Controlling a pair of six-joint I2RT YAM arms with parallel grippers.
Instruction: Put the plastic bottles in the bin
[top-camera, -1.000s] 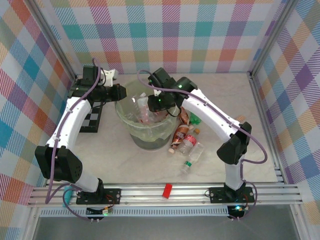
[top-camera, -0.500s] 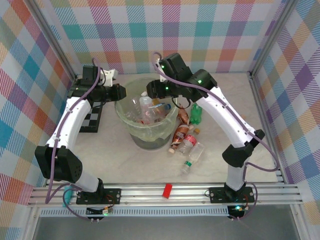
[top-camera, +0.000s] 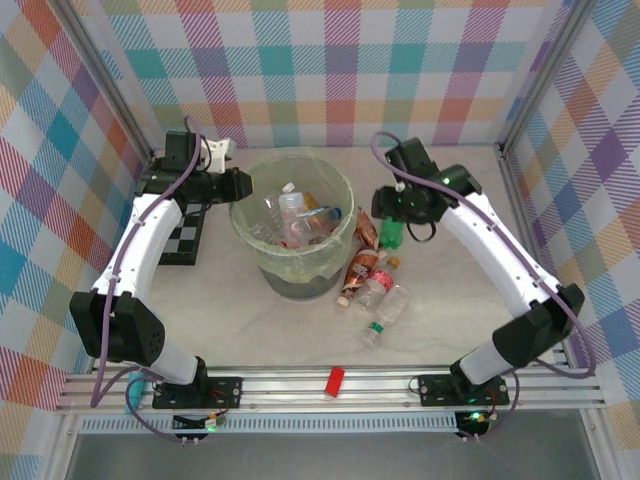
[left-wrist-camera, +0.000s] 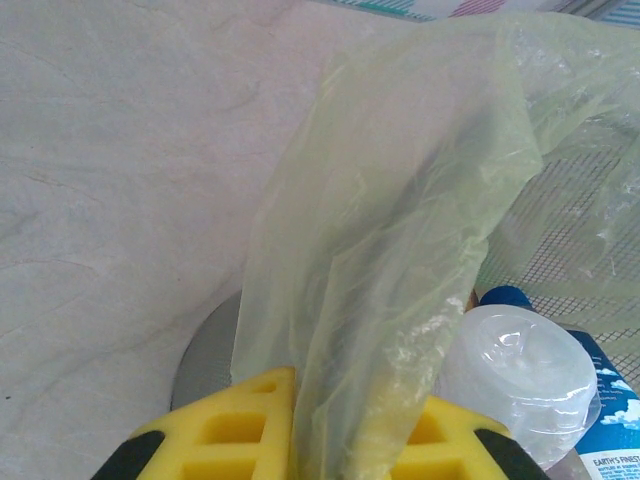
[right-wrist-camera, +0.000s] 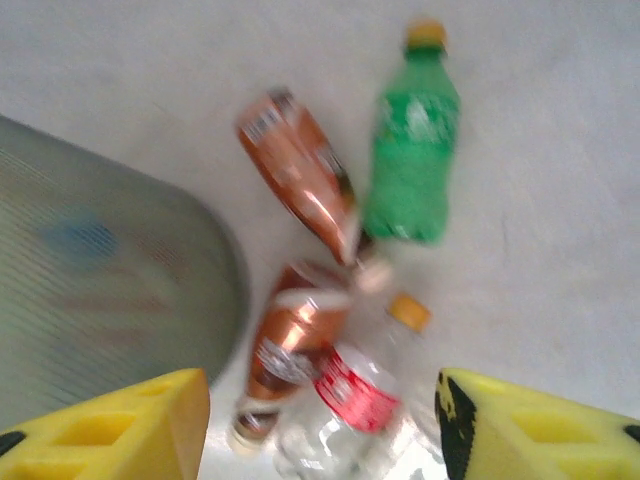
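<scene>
Pale tabletop (top-camera: 250, 320): green, brown, clear bottles (right-wrist-camera: 410, 165) under spread right claw (right-wrist-camera: 320, 405); left claw (left-wrist-camera: 335, 410) pinches bin liner (left-wrist-camera: 400, 200).

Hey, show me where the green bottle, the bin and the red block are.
green bottle (right-wrist-camera: 408, 170), right wrist view, its label.
bin (top-camera: 298, 283), top external view, outer wall.
red block (top-camera: 335, 381), top external view, its middle.

**A:** Layout?

**B:** I've got the bin (top-camera: 300, 278) mid-table, with several bottles (top-camera: 292, 212) inside. Loose bottles (top-camera: 378, 285) lie just right of it, bunched together. Chessboard (top-camera: 183, 245) flat to its left. Small block (top-camera: 335, 381) by the near rail.

**A:** Arms?

**B:** My left gripper (top-camera: 243, 186) is at the bin's left rim, liner (left-wrist-camera: 380, 250) between its fingers. Right gripper (top-camera: 388, 208) is above the loose bottles.
</scene>
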